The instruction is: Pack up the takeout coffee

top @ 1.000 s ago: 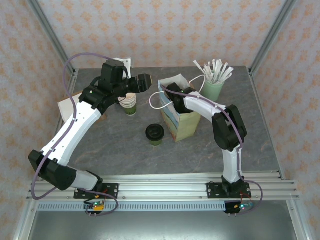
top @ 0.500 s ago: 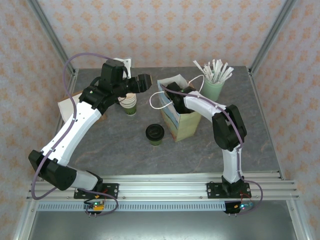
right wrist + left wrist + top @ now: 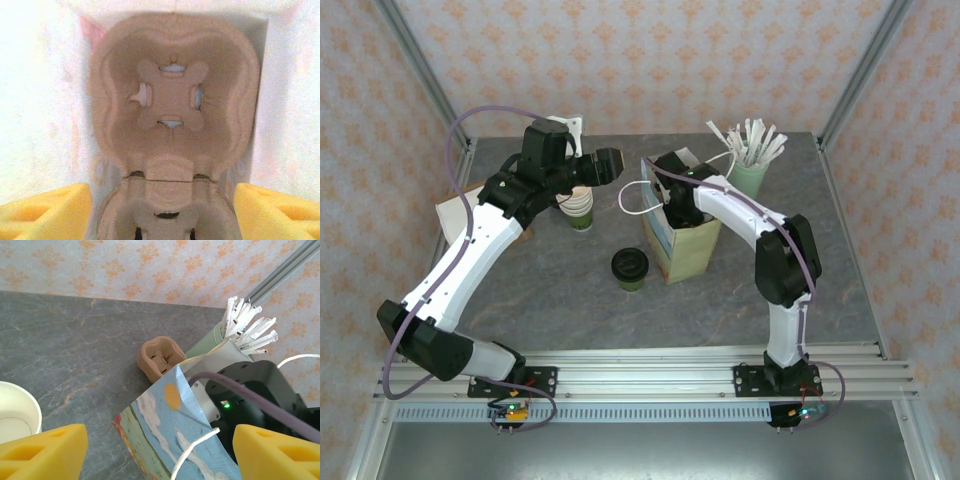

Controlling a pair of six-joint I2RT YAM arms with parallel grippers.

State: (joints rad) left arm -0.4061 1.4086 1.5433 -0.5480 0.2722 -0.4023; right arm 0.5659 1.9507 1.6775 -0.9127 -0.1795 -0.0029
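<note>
The right gripper (image 3: 161,212) has its yellow fingers (image 3: 45,210) spread wide at the two lower corners of the right wrist view, and they grip nothing. Between and beyond them a brown pulp carrier (image 3: 175,115) lies flat across the middle of the frame. The pale inner walls of the bag (image 3: 40,100) rise on both sides of it. In the top view this gripper dips into the bag's open top, just right of centre.

The left gripper (image 3: 160,452) is also spread wide and empty, with its fingers at the lower corners of the left wrist view. Between them, lower middle, show the bag's blue printed side and a loop of its white handle. The right arm's black wrist (image 3: 255,390) sits at the lower right. A small pulp holder (image 3: 161,357) lies on the table (image 3: 65,330) just behind the bag, mid-frame. In the top view the left gripper hovers upper centre-left, over a cup stack (image 3: 580,210).

The coffee (image 3: 630,268) stands upright on the table at the middle of the top view, black lid on. It is just left of the bag's near corner, outside the bag and apart from both grippers. A mint cup (image 3: 748,178) of white sticks stands just right of the bag, upper right.
</note>
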